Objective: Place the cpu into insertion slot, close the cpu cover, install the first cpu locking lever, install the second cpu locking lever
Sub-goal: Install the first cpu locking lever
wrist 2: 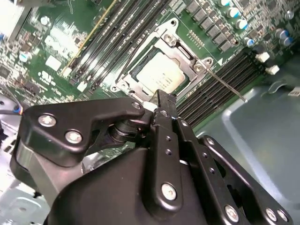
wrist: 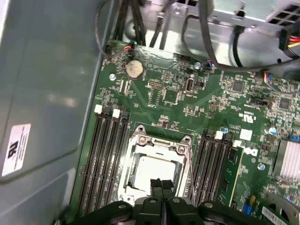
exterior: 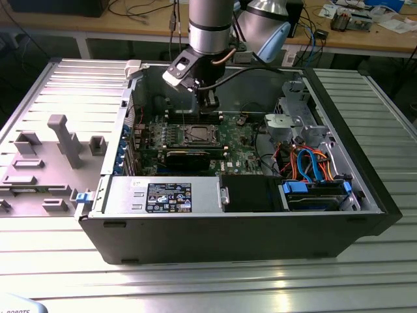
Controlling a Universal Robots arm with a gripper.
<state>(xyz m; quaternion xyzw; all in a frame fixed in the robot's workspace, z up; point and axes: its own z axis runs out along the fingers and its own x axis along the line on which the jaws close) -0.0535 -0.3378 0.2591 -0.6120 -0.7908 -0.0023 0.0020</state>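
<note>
Steel locking lever (wrist 2: 226,85) beside the cpu cover (wrist 2: 183,52) in the second wrist view

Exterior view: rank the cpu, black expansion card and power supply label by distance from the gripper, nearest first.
1. cpu: right beside the gripper.
2. black expansion card: on the camera's side of the cpu.
3. power supply label: closest to the camera, farthest from the gripper.

Silver-grey cylindrical arm (exterior: 210,23); black cable (exterior: 247,71) at wrist; black gripper (wrist: 161,183), silver screws (wrist 2: 168,191).
</note>
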